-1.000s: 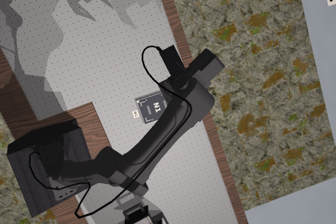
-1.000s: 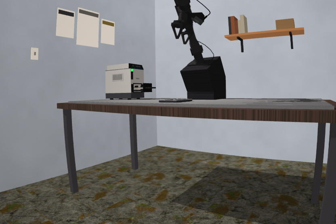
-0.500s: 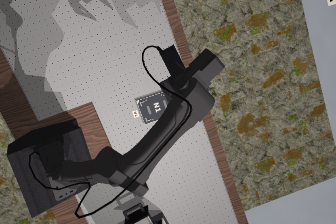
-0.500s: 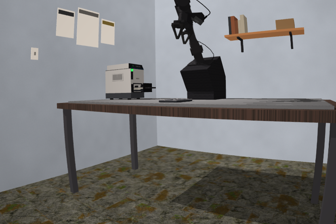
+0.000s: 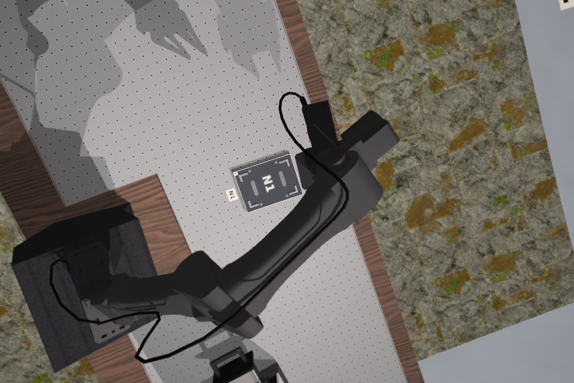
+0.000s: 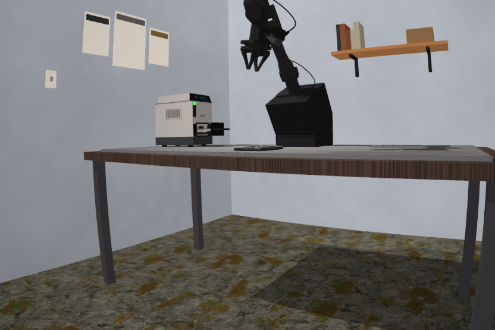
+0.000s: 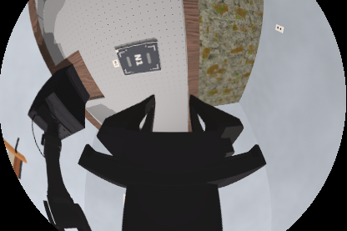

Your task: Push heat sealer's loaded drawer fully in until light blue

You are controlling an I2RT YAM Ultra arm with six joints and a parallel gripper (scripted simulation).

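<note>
Claw [image 6: 254,63] half open, holding nothing, way up high; sealer's drawer [image 6: 212,128] sits well below, off toward the wall.

Two pale grey walls [image 6: 359,126] are meeting in a corner behind a wood-edged table [image 6: 279,166] standing on dark legs. Three paper sheets [image 6: 128,40] and a switch plate [image 6: 50,78] are hanging on the left wall. An orange shelf [image 6: 389,50] is carrying books and a box. Mottled stone flooring [image 6: 240,278] is spreading below.

"N1" on dark plate [image 5: 268,182]
</note>
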